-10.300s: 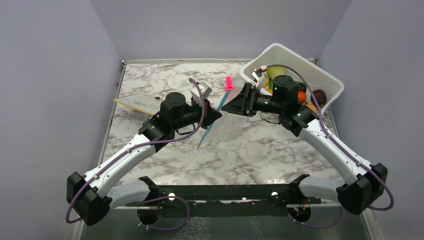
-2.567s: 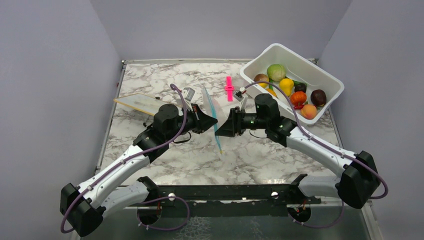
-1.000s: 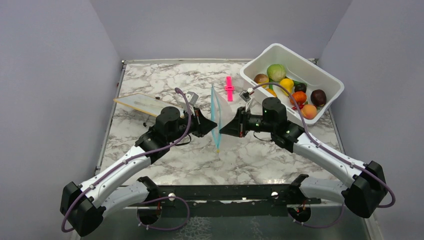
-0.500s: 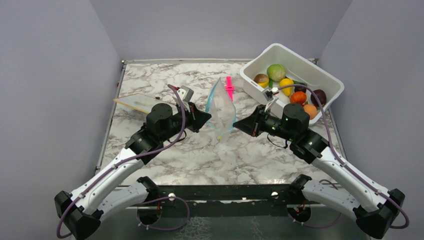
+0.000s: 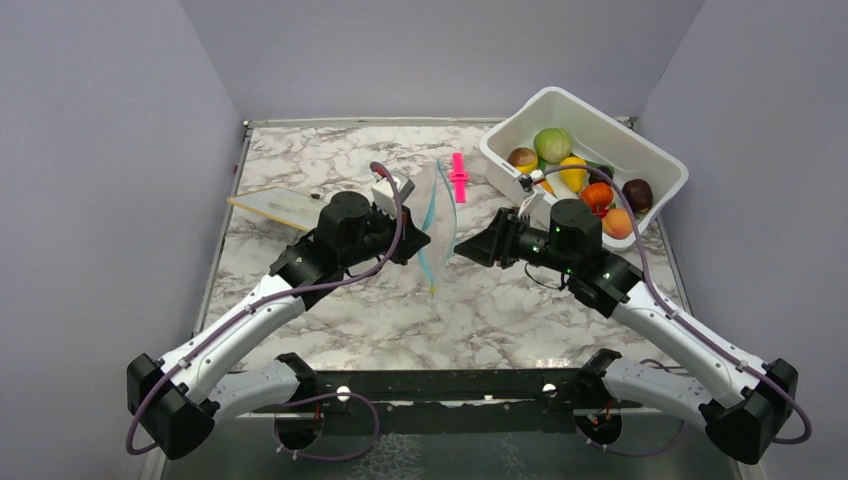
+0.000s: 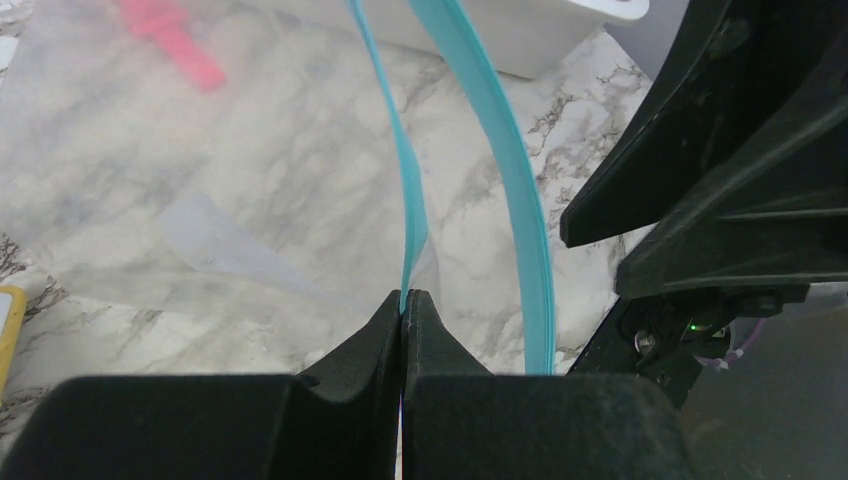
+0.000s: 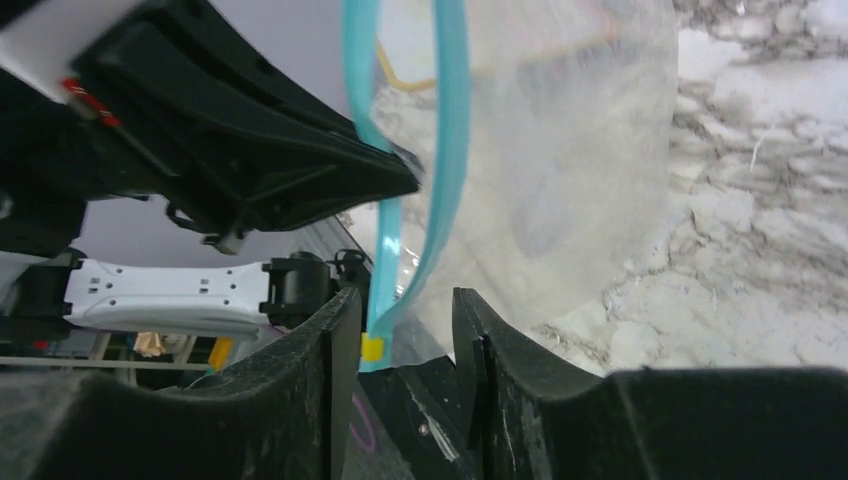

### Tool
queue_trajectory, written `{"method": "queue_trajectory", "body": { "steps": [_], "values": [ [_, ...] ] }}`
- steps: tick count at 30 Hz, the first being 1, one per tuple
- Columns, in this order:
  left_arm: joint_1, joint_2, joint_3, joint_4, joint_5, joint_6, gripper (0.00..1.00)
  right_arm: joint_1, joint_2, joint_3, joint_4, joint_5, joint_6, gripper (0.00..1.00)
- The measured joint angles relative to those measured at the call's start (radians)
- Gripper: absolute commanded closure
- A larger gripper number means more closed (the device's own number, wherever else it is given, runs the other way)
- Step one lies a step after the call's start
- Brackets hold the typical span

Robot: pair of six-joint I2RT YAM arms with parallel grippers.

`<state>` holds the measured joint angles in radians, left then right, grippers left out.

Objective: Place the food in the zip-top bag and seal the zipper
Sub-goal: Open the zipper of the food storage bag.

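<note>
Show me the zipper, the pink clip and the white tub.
zipper (image 6: 510, 170), left wrist view, on the right-hand teal strip.
pink clip (image 5: 458, 175), top view, on its middle.
white tub (image 5: 622, 132), top view, on its far rim.

The right pincer (image 7: 405, 300) has opened, and the zip-top bag (image 5: 437, 212) mouth narrowed.

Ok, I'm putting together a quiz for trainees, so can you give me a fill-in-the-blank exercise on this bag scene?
1. The left gripper is ___ on the bag's blue strip.
2. All the food lies in the ___ tub.
3. The clear bag holds ___ food yet.
4. The clip on the table is ___.
Missing words: shut; white; no; pink.
</note>
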<state>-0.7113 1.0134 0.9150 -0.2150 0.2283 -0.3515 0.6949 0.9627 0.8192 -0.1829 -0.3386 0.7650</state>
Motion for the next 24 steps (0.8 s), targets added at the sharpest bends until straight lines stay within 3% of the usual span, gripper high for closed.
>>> {"method": "queue_trajectory", "body": {
  "steps": [5, 16, 19, 24],
  "values": [
    [0.0, 0.045, 0.048, -0.006, 0.016, 0.013, 1.0, 0.0, 0.017, 0.105, -0.006, 0.008, 0.018, 0.48],
    [0.0, 0.094, 0.098, -0.033, 0.042, 0.026, 1.0, 0.0, 0.182, 0.249, -0.102, 0.101, 0.014, 0.48],
    [0.0, 0.103, 0.112, -0.046, 0.049, 0.03, 1.0, 0.0, 0.238, 0.297, -0.109, 0.123, -0.008, 0.55],
    [0.0, 0.103, 0.138, -0.063, 0.053, 0.037, 1.0, 0.0, 0.294, 0.335, -0.123, 0.222, -0.055, 0.8]
  ]
}}
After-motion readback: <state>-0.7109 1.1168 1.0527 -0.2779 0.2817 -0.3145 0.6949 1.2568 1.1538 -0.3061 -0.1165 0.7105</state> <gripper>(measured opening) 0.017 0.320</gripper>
